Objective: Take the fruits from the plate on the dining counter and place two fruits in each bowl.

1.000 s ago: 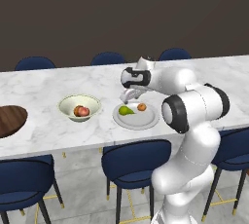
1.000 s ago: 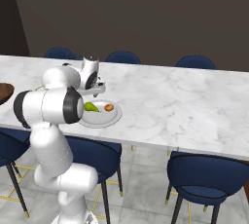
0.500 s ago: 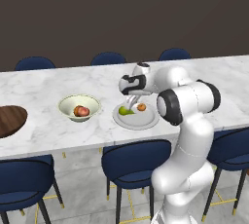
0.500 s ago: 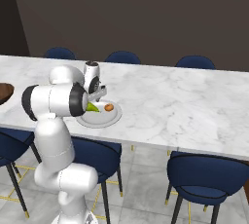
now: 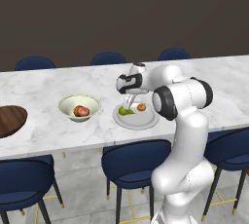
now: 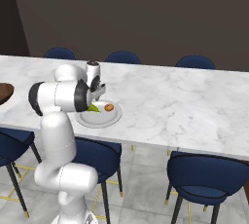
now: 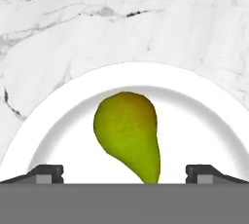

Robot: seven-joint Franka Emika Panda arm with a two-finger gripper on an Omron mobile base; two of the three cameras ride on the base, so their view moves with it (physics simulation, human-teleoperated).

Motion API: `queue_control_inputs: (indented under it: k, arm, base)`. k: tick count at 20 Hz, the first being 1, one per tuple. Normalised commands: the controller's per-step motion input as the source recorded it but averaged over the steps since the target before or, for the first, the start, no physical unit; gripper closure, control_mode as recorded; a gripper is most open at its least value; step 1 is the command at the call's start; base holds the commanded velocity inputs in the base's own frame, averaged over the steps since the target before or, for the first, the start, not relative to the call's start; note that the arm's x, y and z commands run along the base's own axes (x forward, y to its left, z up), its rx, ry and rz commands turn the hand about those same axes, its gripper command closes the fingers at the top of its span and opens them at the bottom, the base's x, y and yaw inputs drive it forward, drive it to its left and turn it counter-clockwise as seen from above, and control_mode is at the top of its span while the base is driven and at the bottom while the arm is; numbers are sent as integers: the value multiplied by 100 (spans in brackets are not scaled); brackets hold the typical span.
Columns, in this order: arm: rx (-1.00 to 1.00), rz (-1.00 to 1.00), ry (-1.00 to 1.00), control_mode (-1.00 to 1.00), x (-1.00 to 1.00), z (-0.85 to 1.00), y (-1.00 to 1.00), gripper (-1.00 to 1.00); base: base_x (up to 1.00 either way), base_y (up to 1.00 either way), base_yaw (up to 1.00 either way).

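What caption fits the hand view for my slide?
Open pincer poised over the green-yellow pear lying on the white plate, marble dining counter beyond.

Pear on the plate
A green-yellow pear [image 7: 129, 133] lies on the white plate [image 7: 204, 116] atop the marble bench [image 7: 146, 23], between wide-spread jaws.

Navy chairs, tiled floor, dark wall

Navy upholstered chairs [image 5: 133, 157] are set along both long sides of the table; a grey tiled floor [image 6: 146, 194] is seen beneath, and a dark brown wall [image 5: 121, 13] behind.
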Motion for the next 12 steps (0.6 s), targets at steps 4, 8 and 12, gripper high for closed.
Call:
queue_control_inputs:
  k: [4, 8, 12]
  arm:
    - [0, 9, 0, -100, 24, -22, 6, -100]
    - [0, 6, 0, -100, 9, -26, 15, -100]
    - [0, 3, 0, -100, 0, -10, 11, -100]
  base:
    - [0, 0, 0]
    - [0, 0, 0]
    - [0, 0, 0]
